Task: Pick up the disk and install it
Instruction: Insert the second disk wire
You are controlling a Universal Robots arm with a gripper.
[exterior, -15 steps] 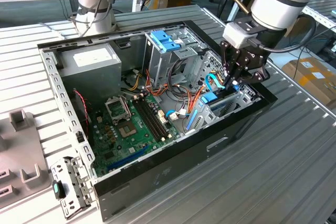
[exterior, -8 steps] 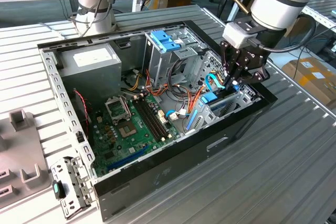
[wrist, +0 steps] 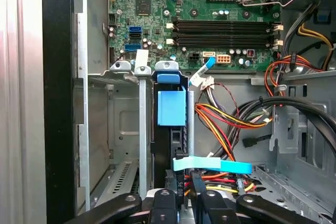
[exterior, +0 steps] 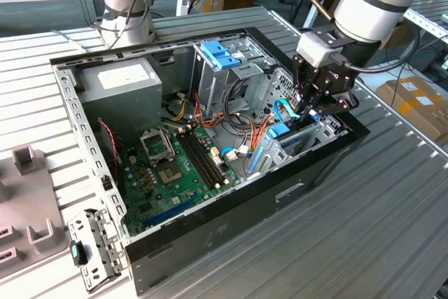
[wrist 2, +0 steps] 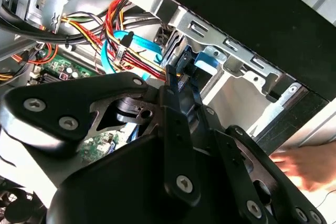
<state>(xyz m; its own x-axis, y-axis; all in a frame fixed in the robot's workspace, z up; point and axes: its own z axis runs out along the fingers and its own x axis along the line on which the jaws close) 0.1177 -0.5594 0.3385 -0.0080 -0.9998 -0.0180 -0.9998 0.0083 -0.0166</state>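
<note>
Inside the matt black computer case (exterior: 210,232), the disk (wrist: 171,107) shows smooth light-blue plastic against bare grey metal bays (wrist: 123,124); the gripper (exterior: 311,106) looks matt black.

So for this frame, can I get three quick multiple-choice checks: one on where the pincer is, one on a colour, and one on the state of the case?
1. Where is the pincer?
A. Parked over the table, away from everything
B. Inside the computer case, at the drive bay on the exterior view's right
C. Raised high above the room

2. What colour is the carrier rail on the disk?
A. Red
B. Yellow
C. Light blue

3. How is the computer case?
A. Open, with the motherboard exposed
B. Closed by a side panel
C. Wrapped in plastic

Answers:
1. B. The exterior view shows the pincer lowered into the case at that end.
2. C. The first wrist view shows light-blue plastic on the disk.
3. A. The green board and cables are in plain sight.
</note>
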